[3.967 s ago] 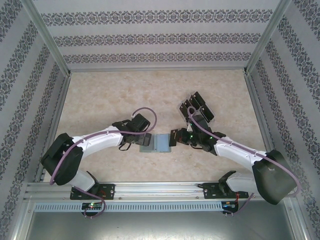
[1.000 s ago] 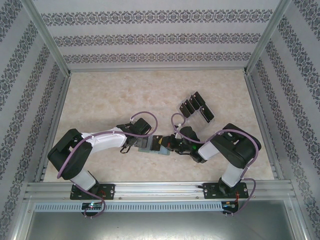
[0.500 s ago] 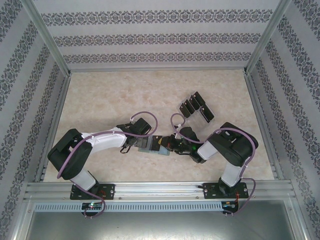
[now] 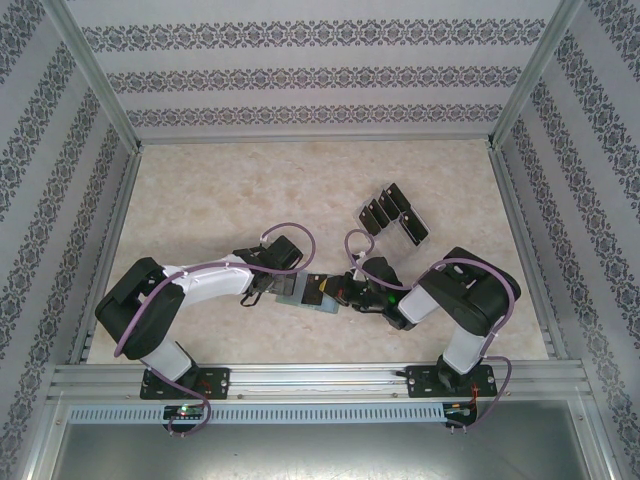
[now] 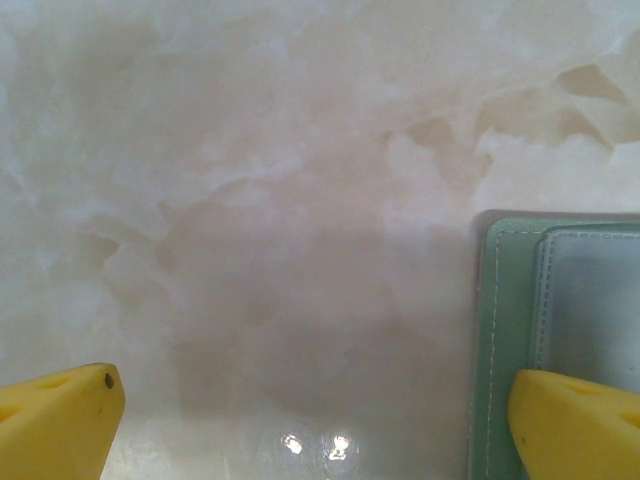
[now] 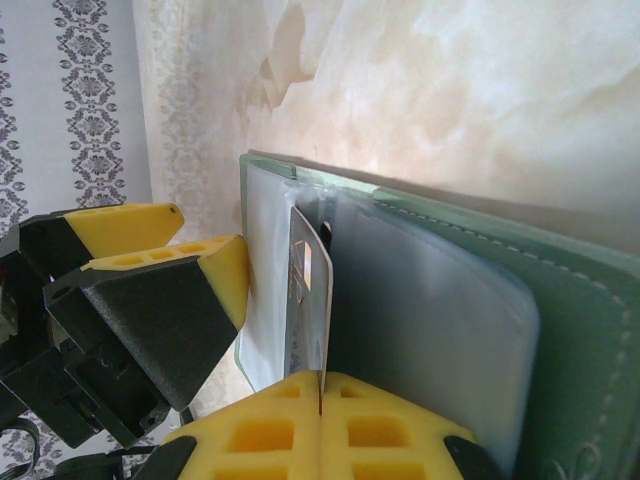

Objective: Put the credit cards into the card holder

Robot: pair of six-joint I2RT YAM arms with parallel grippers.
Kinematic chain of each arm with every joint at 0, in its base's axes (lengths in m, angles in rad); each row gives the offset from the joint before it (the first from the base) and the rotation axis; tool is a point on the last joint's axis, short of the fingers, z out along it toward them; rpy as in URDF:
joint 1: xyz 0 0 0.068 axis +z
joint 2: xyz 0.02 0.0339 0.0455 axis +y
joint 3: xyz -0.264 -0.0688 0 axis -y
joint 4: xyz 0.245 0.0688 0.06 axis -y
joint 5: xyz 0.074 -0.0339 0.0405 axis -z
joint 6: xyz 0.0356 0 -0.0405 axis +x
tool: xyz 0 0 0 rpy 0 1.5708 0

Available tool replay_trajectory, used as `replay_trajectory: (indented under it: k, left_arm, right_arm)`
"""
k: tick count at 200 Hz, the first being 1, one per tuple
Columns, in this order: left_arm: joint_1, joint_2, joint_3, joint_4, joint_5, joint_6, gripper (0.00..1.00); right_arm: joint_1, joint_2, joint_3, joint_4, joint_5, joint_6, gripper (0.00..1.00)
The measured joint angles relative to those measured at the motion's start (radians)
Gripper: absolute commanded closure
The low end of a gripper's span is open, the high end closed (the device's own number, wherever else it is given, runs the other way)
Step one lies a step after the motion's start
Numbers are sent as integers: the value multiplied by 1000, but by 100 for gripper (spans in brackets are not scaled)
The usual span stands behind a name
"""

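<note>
On card holder [image 6: 430, 300], right fingers [image 6: 255, 432] now pinch credit card [image 6: 308, 310]

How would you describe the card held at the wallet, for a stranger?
Find the green wallet lying open near the middle of the table. One card, pinched by the right pincer, pokes into its pale inside; the other cards stand together farther back.
</note>
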Motion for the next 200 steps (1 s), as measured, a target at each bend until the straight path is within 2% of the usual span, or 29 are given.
replay_trajectory:
  k: [200]
  left_arm:
    - [0, 0, 0, 0, -1, 0, 0]
  right_arm:
    - [18, 28, -13, 64, 27, 104, 100]
